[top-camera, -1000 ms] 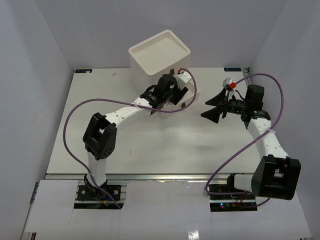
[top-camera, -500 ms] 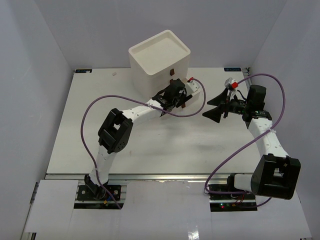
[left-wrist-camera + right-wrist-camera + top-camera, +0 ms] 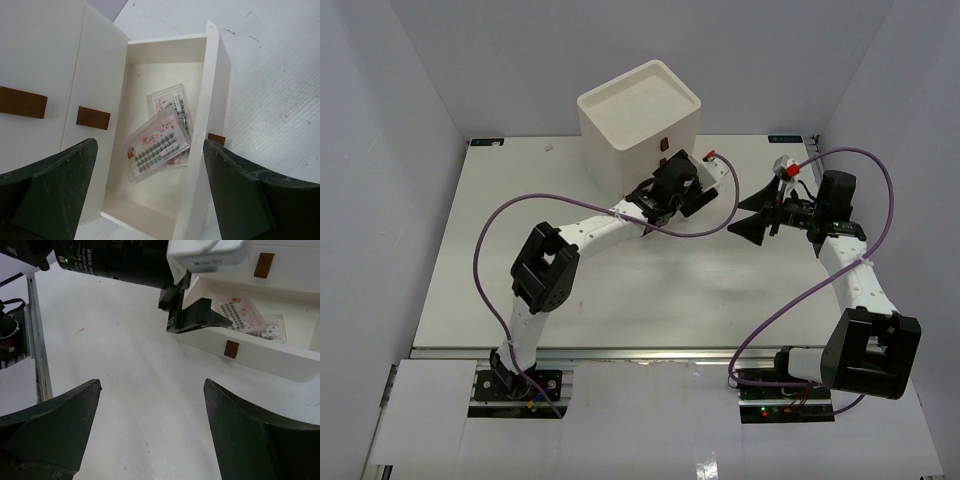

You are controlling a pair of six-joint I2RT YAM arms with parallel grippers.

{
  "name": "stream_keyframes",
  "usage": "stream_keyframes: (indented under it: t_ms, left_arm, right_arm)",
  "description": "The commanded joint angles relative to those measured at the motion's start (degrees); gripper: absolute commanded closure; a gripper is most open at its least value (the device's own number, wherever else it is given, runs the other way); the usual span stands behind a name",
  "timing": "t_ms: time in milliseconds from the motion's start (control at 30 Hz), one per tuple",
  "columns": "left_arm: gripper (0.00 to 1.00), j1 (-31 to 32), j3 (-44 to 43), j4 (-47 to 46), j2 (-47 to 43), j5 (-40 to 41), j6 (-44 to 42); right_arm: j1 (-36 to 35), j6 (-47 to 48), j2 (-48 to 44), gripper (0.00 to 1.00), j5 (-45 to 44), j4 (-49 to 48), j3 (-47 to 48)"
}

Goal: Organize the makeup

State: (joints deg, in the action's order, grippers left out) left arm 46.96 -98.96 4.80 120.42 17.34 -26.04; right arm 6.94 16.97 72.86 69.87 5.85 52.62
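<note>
Flat white red-printed packets (image 3: 162, 132) lie in the pulled-out bottom drawer (image 3: 207, 100) of the white three-drawer box (image 3: 640, 115). They also show in the right wrist view (image 3: 245, 315). My left gripper (image 3: 150, 200) is open and empty above this drawer, one finger on the box side and one outside the drawer's front wall; in the top view it (image 3: 690, 195) sits at the box front. My right gripper (image 3: 755, 215) is open and empty over bare table to the right (image 3: 150, 440). The sponges, pink tube and white bottle are out of view.
Dark red handles mark the shut upper drawers (image 3: 22, 101) (image 3: 93, 117) and the open drawer's front (image 3: 230, 348). Purple cables loop over both arms. The table (image 3: 620, 290) is walled in by white panels on the left, right and back.
My left arm has swung in toward the box and the bottom drawer still sticks out about as far as before. My right gripper has barely moved.
</note>
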Motion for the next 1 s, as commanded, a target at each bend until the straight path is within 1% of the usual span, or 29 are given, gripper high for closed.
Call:
stream_keyframes:
  t_ms: [0,67,133,167,233,300,333,367,433,533,633,767,900,967]
  left_arm:
    - [0.02,-0.11,0.42,2.19,-7.96,-3.96,4.17]
    - [0.02,-0.20,4.06,2.84,-11.72,-9.90,6.74]
    - [0.05,-0.11,7.52,2.69,-14.48,-14.43,10.01]
    - [0.08,-0.11,8.97,2.91,-15.53,-16.10,11.62]
    - [0.19,-0.11,12.09,3.16,-16.87,-20.61,15.29]
    - [0.25,-0.28,14.25,3.00,-18.18,-24.43,18.38]
    - [0.28,-0.38,15.23,2.85,-18.35,-26.92,20.21]
    - [0.34,-0.38,15.65,2.85,-18.04,-30.13,22.32]
    - [0.42,-0.36,15.68,3.20,-16.23,-32.55,23.66]
    - [0.57,-0.38,14.26,4.86,-12.37,-32.95,24.40]
    - [0.70,-0.39,11.95,5.93,-8.14,-33.15,24.55]
    - [0.75,-0.47,8.33,6.99,-3.15,-29.67,24.01]
    - [0.72,-0.88,4.86,8.19,0.95,-21.17,22.77]
    - [0.71,-1.12,3.18,8.33,3.05,-18.34,22.41]
  right_arm:
    - [1.23,0.99,0.24,0.10,1.39,-1.19,-0.56]
    - [1.94,1.33,0.09,0.10,1.16,-1.09,-0.50]
    - [2.74,2.60,-0.05,0.10,1.50,-0.50,-0.64]
    - [3.12,2.94,-0.16,0.10,1.50,-0.33,-0.75]
    - [3.70,3.59,-0.33,0.09,1.20,-0.23,-0.99]
    - [4.07,3.97,-0.35,0.09,0.82,-0.18,-1.07]
    - [4.23,4.13,-0.34,0.08,0.58,-0.13,-1.13]
    - [4.32,4.21,-0.26,0.08,0.17,-0.13,-1.21]
    - [4.46,4.21,-0.13,0.06,-0.19,-0.16,-1.31]
    - [4.73,4.18,0.09,0.04,-0.65,-0.31,-1.39]
    - [5.23,4.01,0.19,0.02,-0.98,-0.42,-1.42]
    - [5.63,3.68,0.44,0.01,-1.14,-0.66,-1.73]
    - [5.72,3.44,0.86,0.01,-1.14,-0.90,-1.75]
    - [5.72,3.39,0.98,0.01,-1.14,-0.92,-1.73]
